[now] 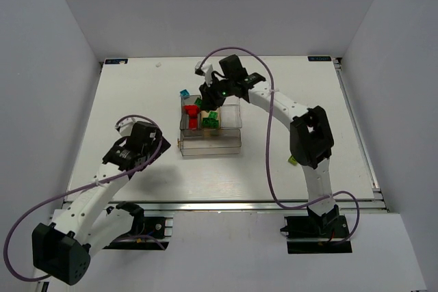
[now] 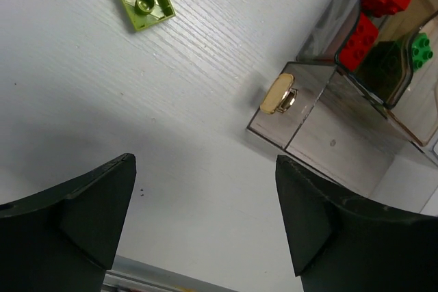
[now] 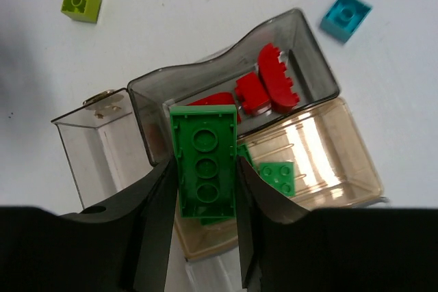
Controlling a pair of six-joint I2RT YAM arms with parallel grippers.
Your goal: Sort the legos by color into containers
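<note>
1. Three red bricks [image 3: 252, 92] lie in the smoky grey compartment of the box [image 1: 212, 147]; at least two green ones [image 3: 277, 176] sit in the tan compartment beside it
2. One green brick [image 3: 204, 143] is pinched in the right pincer [image 3: 203, 196], jaws part-closed on its long sides, hanging over the box
3. The left pincer [image 2: 205, 217] gapes wide and holds nothing, at the box's eight o'clock in the overhead view
4. Loose on the table [image 2: 102, 100]: two lime bricks [image 2: 144, 0], and one cyan brick [image 1: 184, 93] at the box's eleven o'clock
5. By my reckoning the job is past halfway: four bricks are left to place, and no lime or cyan brick shows inside the box
</note>
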